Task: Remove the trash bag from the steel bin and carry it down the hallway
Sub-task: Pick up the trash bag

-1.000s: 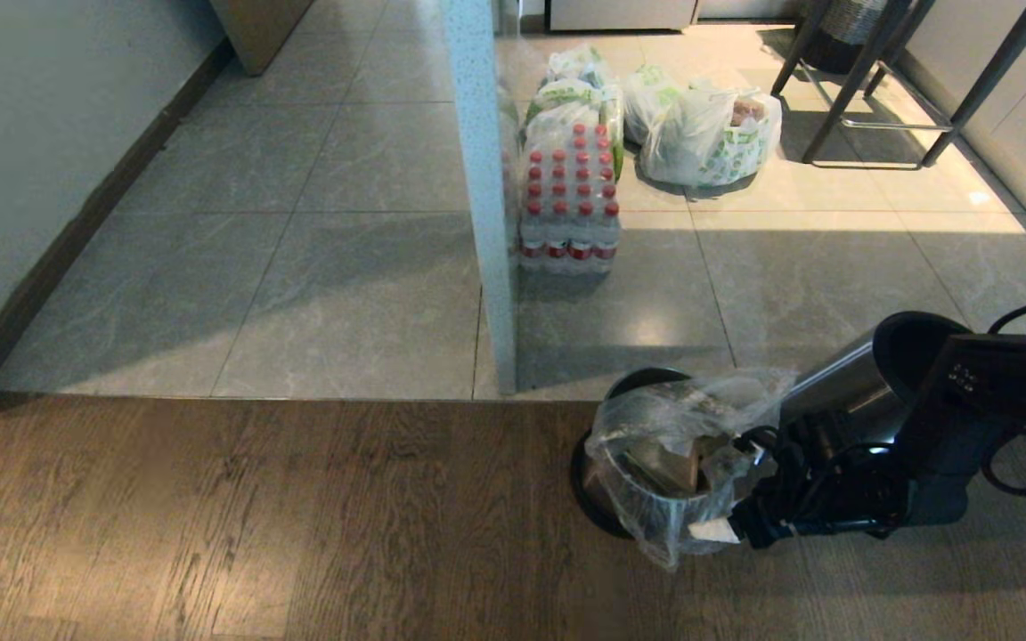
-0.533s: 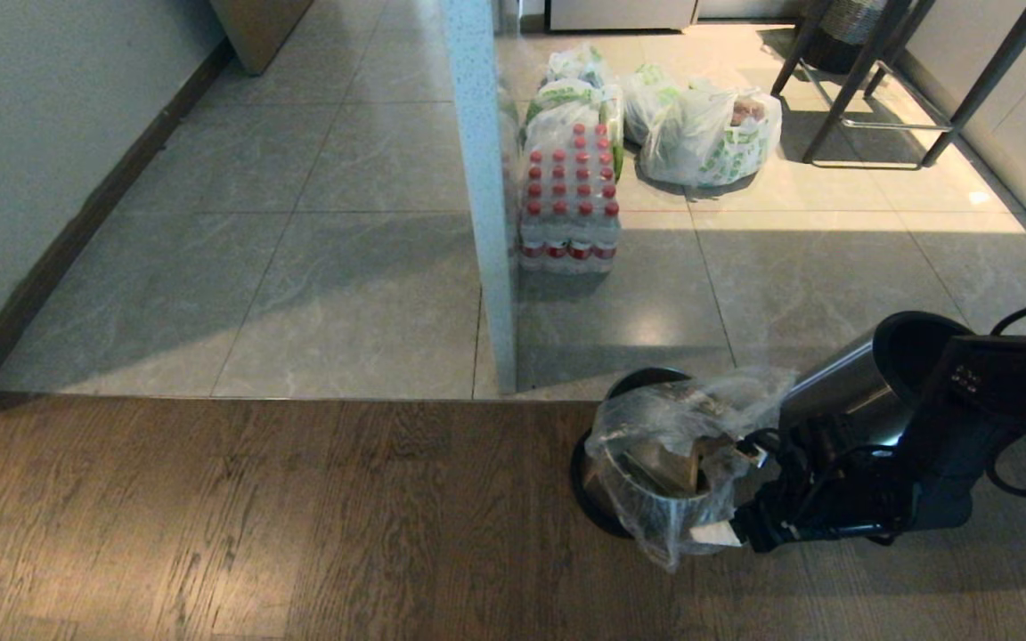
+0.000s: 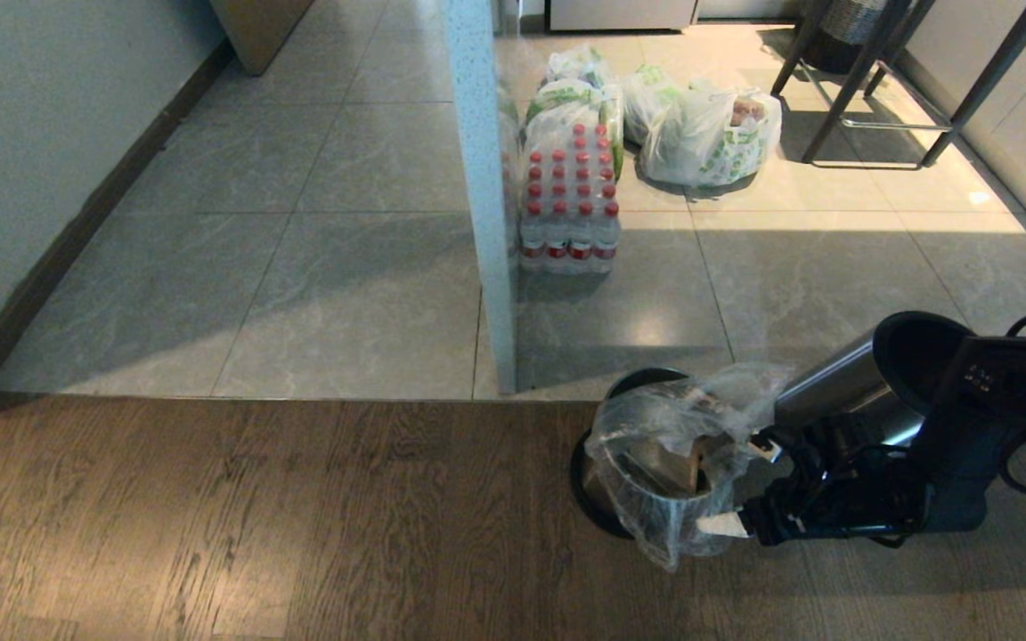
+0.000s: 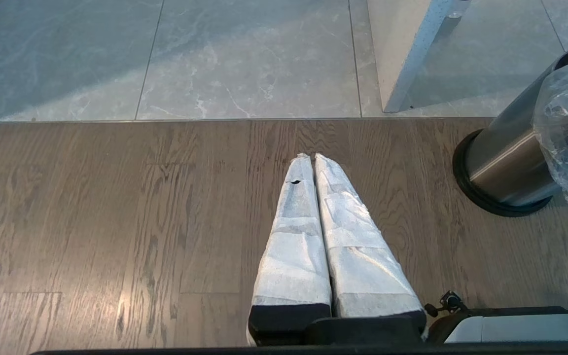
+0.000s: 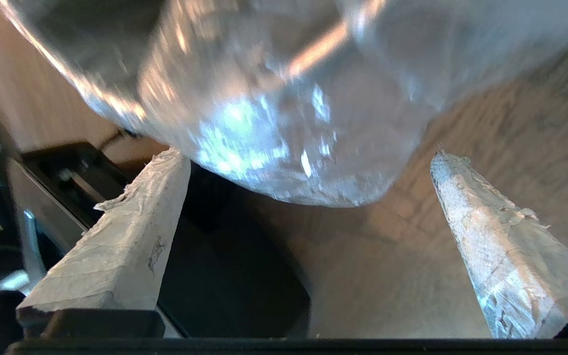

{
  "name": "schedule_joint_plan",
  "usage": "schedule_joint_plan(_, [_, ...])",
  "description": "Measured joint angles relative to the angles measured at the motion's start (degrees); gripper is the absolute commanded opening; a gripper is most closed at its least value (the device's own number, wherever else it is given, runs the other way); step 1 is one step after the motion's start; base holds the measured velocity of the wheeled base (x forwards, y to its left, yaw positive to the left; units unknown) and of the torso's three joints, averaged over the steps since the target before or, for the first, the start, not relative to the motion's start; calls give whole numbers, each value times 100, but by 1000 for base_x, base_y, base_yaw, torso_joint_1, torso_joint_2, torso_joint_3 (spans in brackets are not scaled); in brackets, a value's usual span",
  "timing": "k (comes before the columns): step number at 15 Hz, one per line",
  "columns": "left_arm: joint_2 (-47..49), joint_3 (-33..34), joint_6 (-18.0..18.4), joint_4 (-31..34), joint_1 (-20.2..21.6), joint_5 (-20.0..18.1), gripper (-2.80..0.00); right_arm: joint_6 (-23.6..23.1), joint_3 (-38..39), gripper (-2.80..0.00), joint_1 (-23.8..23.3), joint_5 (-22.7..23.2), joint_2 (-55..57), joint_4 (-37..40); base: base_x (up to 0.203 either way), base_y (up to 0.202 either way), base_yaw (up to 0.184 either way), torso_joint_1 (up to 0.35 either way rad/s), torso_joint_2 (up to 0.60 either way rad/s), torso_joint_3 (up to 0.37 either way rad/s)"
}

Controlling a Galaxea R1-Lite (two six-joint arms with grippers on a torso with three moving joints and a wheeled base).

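Inspector A: Head view is sharp. Daylight enters from the far right and throws a bright patch over the glossy beige-grey tiled floor (image 3: 834, 205); the white speckled partition (image 3: 482, 178) casts a broad shadow leftward. The brown wood-plank floor (image 3: 255, 516) sits dimmer.

Inspector B: Right wrist view is motion-blurred, with glare spots on the crinkly clear plastic trash bag (image 5: 264, 123). Left wrist view is crisp and evenly lit, with mild sheen on the planks.

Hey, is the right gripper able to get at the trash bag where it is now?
Probably yes: the right gripper is open beside the steel bin, fingers either side of the trash bag overhang, nothing between.
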Motion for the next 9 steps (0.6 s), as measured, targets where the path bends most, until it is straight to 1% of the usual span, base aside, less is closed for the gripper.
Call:
schedule_joint_plan(2, [0, 0, 2, 0, 0, 0, -280, 69, 6, 0, 67, 18, 8, -171, 0, 0, 0, 0, 0, 0])
schedule_joint_plan(9, [0, 0, -2, 0, 0, -2, -280, 31, 11, 0, 96, 20, 32, -245, 0, 0, 0, 0, 0, 0])
